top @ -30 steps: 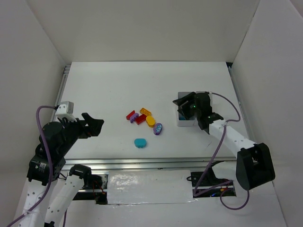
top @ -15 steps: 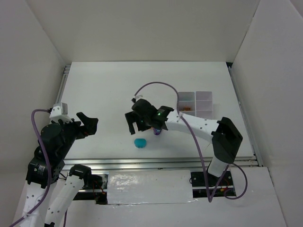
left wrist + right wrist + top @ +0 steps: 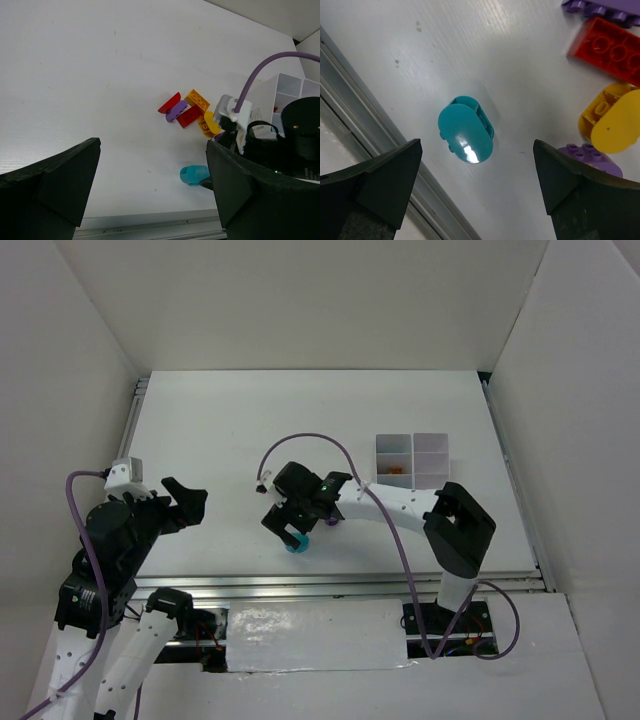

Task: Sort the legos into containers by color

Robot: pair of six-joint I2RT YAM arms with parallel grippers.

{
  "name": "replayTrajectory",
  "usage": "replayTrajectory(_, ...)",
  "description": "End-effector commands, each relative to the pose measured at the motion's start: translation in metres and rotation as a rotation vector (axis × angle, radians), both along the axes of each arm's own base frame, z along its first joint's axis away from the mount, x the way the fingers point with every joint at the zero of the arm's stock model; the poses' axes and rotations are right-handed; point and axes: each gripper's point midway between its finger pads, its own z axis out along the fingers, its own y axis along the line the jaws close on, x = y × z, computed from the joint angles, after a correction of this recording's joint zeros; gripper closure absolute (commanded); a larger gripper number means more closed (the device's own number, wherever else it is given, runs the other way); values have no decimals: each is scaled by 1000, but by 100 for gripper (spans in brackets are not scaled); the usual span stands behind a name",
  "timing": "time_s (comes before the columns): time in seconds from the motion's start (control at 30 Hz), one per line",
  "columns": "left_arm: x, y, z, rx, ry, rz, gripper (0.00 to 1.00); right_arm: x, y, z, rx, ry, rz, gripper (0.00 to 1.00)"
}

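Observation:
A teal oval lego [image 3: 466, 131] lies on the table near its front rail, also in the top view [image 3: 297, 544]. My right gripper [image 3: 477, 187] hangs open just above it, its black fingers [image 3: 372, 187] spread to either side; it reaches left from over the table [image 3: 289, 526]. Beside it lie a red brick [image 3: 614, 49], a yellow oval [image 3: 611, 125] and a purple oval [image 3: 587, 156]. The white containers [image 3: 412, 457] stand at the right, something orange [image 3: 397, 470] in one compartment. My left gripper [image 3: 186, 504] is open and empty, raised at the left.
The left wrist view shows the pile: a red rounded piece [image 3: 170, 102], a purple brick [image 3: 177, 110], an orange brick [image 3: 197, 100], with the right arm's wrist and purple cable [image 3: 260, 75] over them. A metal rail [image 3: 330, 585] runs along the front edge.
My right arm has swung from over the containers to the pile, opened its gripper, and now hovers over the teal lego. The left arm has barely moved.

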Motion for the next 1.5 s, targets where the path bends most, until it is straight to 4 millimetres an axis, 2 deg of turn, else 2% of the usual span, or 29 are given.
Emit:
replayTrajectory(0.0, 2, -2, 11, -8, -44, -10, 1, -2, 4, -10, -25, -1, 89, 0)
replayTrajectory(0.13, 3, -4, 10, -7, -41, -21, 1, -2, 8, -23, -27, -8, 99, 2)
replayTrajectory(0.23, 4, -4, 10, -6, -35, -21, 0, 2, 9, -42, -71, -26, 89, 6)
replayTrajectory(0.3, 4, -4, 9, -5, -30, -21, 0, -2, 10, -52, -77, 2, 107, 9)
replayTrajectory(0.5, 4, -5, 9, -3, -33, -25, 0, -13, 15, -64, -59, 66, 128, 19)
replayTrajectory(0.57, 5, -5, 9, -3, -32, -29, 1, -14, 12, -69, -69, 66, 118, 32)
replayTrajectory(0.6, 5, -6, 8, -3, -30, -29, 1, -12, 11, -69, -67, 60, 105, 46)
replayTrajectory(0.67, 5, -6, 8, -2, -27, -31, 0, -12, 10, -68, -67, 55, 99, 57)
replayTrajectory(0.77, 6, -6, 8, -2, -27, -33, 0, 1, 12, -57, -47, -5, 27, 76)
replayTrajectory(0.8, 6, -6, 8, -2, -27, -33, 0, 4, 11, -49, -28, -26, 1, 85)
replayTrajectory(0.87, 5, -6, 9, -4, -30, -32, 1, 14, 17, -31, 34, -67, -69, 87)
replayTrajectory(0.9, 5, -6, 9, -3, -30, -31, 1, 17, 20, -14, 80, -89, -100, 94)
replayTrajectory(0.93, 5, -6, 9, -4, -32, -31, 1, 26, 16, -6, 93, -121, -152, 95)
replayTrajectory(0.97, 5, -6, 9, -4, -30, -32, 1, 32, 18, 4, 131, -132, -220, 100)
replayTrajectory(1.0, 5, -6, 8, -3, -27, -32, 1, 39, 15, 23, 173, -157, -270, 100)
replayTrajectory(1.03, 5, -6, 8, -2, -30, -33, 0, 43, 12, 31, 194, -163, -310, 100)
replayTrajectory(1.07, 5, -6, 8, -3, -30, -34, 0, 56, 3, 38, 223, -157, -411, 100)
replayTrajectory(1.1, 5, -6, 8, -2, -29, -34, 0, 61, -4, 53, 260, -161, -467, 100)
replayTrajectory(1.13, 5, -6, 9, -3, -32, -34, 0, 68, -11, 60, 287, -149, -520, 100)
replayTrajectory(1.17, 5, -6, 9, -3, -33, -34, 0, 84, -31, 64, 319, -116, -660, 100)
replayTrajectory(1.2, 4, -6, 9, -4, -35, -34, 1, 89, -45, 74, 352, -109, -747, 100)
replayTrajectory(1.23, 4, -6, 9, -3, -38, -36, 0, 104, -73, 82, 399, -80, -926, 100)
replayTrajectory(1.27, 4, -6, 9, -3, -38, -36, 0, 112, -90, 76, 402, -60, -1031, 100)
replayTrajectory(1.3, 3, -6, 10, -4, -42, -36, 0, 112, -111, 78, 428, -53, -1128, 100)
replayTrajectory(1.37, 3, -6, 11, -6, -44, -36, 0, 115, -134, 84, 524, -29, -1287, 100)
replayTrajectory(1.4, 2, -6, 11, -6, -47, -36, 1, 112, -158, 85, 563, -49, -1357, 100)
replayTrajectory(1.47, 2, -6, 11, -5, -50, -36, 0, 111, -173, 92, 663, -52, -1457, 100)
